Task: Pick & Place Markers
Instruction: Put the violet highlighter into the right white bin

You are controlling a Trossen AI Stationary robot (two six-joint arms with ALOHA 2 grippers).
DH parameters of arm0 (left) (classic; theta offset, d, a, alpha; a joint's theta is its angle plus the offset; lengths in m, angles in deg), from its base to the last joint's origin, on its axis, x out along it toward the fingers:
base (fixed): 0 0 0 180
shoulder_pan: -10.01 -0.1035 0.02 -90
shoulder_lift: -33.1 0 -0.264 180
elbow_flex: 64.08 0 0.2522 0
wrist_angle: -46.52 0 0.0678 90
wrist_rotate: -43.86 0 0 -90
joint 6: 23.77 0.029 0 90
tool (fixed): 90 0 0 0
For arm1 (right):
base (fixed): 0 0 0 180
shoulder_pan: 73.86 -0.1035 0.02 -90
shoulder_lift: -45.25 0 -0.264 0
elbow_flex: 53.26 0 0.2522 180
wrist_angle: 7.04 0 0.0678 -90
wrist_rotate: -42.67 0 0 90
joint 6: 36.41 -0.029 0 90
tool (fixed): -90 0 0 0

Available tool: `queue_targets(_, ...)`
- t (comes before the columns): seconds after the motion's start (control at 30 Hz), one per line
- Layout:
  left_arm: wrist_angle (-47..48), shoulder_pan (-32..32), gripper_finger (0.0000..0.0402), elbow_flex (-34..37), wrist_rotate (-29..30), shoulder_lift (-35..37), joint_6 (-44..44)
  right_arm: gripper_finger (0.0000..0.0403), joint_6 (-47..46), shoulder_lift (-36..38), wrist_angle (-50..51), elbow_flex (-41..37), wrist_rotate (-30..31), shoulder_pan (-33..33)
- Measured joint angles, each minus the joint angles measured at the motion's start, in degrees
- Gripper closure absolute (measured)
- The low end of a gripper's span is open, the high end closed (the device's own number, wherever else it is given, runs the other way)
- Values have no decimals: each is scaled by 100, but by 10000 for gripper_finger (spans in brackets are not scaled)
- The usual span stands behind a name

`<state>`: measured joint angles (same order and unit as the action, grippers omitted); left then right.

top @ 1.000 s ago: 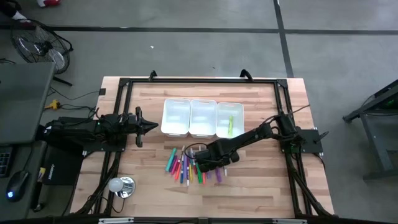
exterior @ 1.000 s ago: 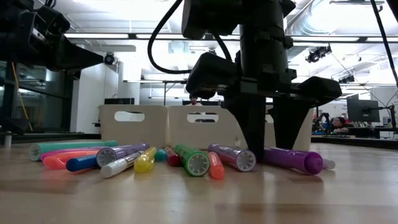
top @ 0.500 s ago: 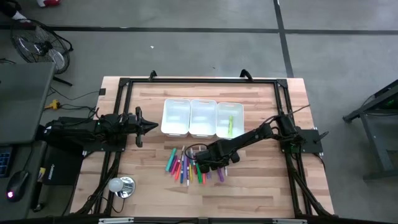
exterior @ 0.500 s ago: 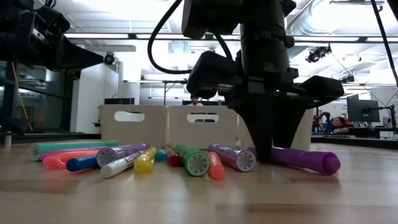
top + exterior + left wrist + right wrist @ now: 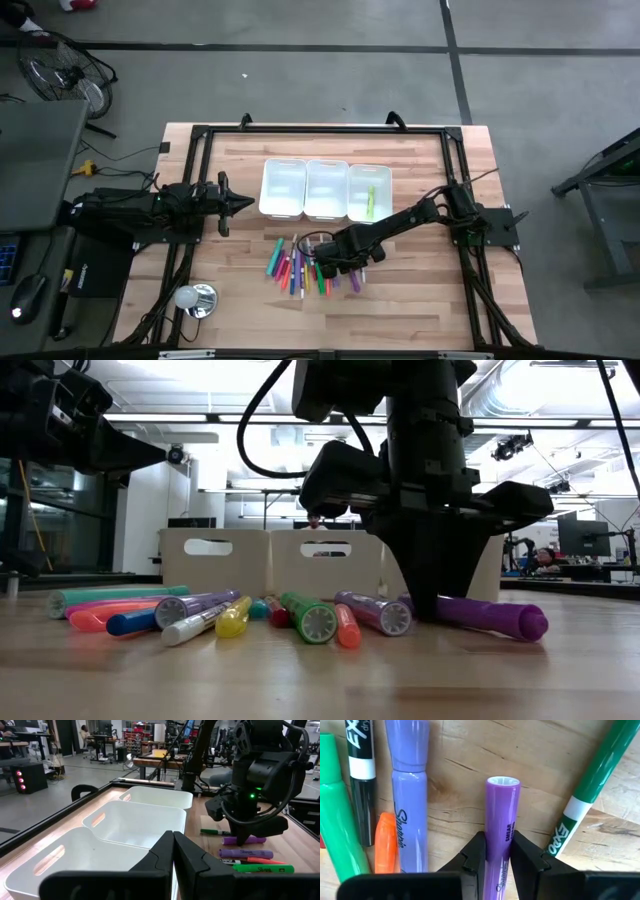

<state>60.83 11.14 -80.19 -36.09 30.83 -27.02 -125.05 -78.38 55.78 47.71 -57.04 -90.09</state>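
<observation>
Several markers [image 5: 295, 268] lie side by side on the wooden table, in front of three white bins [image 5: 326, 188]. My right gripper [image 5: 345, 266] points down at the right end of that row and is shut on a purple marker [image 5: 502, 815]; in the low view the marker [image 5: 492, 616] lies flat on the wood. A yellow-green marker [image 5: 370, 203] lies in the right bin. My left gripper [image 5: 245, 203] waits shut at the table's left, level, above the surface. My right gripper pinches the purple marker's barrel [image 5: 501, 851] between its two fingers, one on each long side. The fingers [image 5: 430, 598] come from above, pointing down, and lie across the marker. The marker lies flat on the table, its free end [image 5: 503, 783] sticking out past the fingers.
A lavender marker [image 5: 409, 795] and a green-and-white marker [image 5: 585, 805] lie close on either side of the held one. A black frame rail [image 5: 196, 150] runs around the table. A round silver object [image 5: 197, 297] sits near the front left.
My right gripper has shut on the purple marker without moving off its spot. As the fingers came together, the marker slid a little along the table, its near end moving rightward in the low view.
</observation>
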Motion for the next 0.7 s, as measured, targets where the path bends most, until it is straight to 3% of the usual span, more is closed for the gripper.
queue_targets(0.5, -1, 0, 394, 0, 0, 1, 0, 345, 209, -11, 267, 707, -149, 75)
queue_targets(0.7, 0, 0, 394, 1, 1, 0, -1, 345, 351, -2, 993, 1391, 11, 165)
